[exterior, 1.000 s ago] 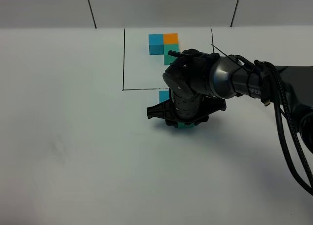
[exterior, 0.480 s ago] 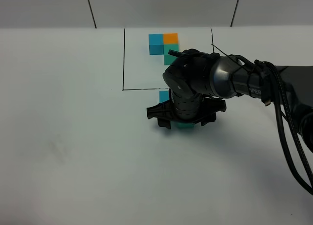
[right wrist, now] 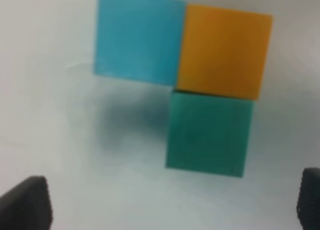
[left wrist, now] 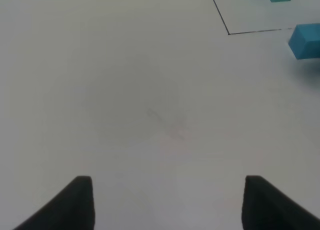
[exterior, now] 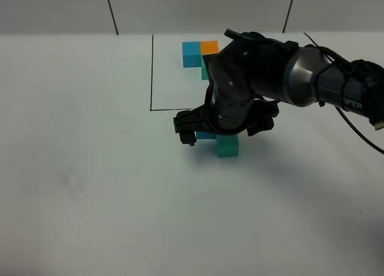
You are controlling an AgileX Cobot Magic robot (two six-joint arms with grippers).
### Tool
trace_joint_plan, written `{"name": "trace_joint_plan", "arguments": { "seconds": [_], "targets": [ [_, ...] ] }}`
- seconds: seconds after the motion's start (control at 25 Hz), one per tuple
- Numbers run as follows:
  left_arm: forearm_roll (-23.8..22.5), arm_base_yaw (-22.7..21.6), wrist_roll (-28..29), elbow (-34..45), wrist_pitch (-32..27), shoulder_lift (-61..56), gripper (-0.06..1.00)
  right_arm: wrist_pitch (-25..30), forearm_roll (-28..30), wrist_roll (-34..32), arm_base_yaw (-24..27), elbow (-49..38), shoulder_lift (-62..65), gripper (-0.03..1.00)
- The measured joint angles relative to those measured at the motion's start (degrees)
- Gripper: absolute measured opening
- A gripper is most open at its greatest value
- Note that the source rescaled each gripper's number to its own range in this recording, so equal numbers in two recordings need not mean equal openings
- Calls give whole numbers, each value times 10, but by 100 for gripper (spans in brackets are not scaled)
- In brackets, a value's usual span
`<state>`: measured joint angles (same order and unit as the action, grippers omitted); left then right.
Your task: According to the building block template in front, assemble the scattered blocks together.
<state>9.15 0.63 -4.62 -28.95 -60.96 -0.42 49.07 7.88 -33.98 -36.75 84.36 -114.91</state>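
Three scattered blocks (right wrist: 200, 90) now lie joined in an L just outside the framed building block template (exterior: 201, 53), the right pincer (exterior: 219, 129) having released the teal cube and risen, jaws spread; assembly appears complete.

The orange cube (right wrist: 223, 51) is hidden by the right arm (exterior: 270, 78) overhead — seen blurred beyond the fingertips (right wrist: 25, 202).
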Motion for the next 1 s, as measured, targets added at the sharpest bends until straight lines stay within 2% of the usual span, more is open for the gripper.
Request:
{"name": "trace_joint_plan", "arguments": {
  "seconds": [0.16, 0.36, 0.64, 1.0],
  "targets": [
    [0, 0, 0, 0, 0, 0, 36, 17, -43, 69, 13, 0, 21, 100],
    [0, 0, 0, 0, 0, 0, 36, 29, -73, 107, 49, 0, 32, 100],
    [0, 0, 0, 0, 0, 0, 36, 30, -83, 178, 134, 0, 36, 100],
    [0, 0, 0, 0, 0, 0, 36, 31, -140, 301, 251, -11, 53, 100]
  ]
}}
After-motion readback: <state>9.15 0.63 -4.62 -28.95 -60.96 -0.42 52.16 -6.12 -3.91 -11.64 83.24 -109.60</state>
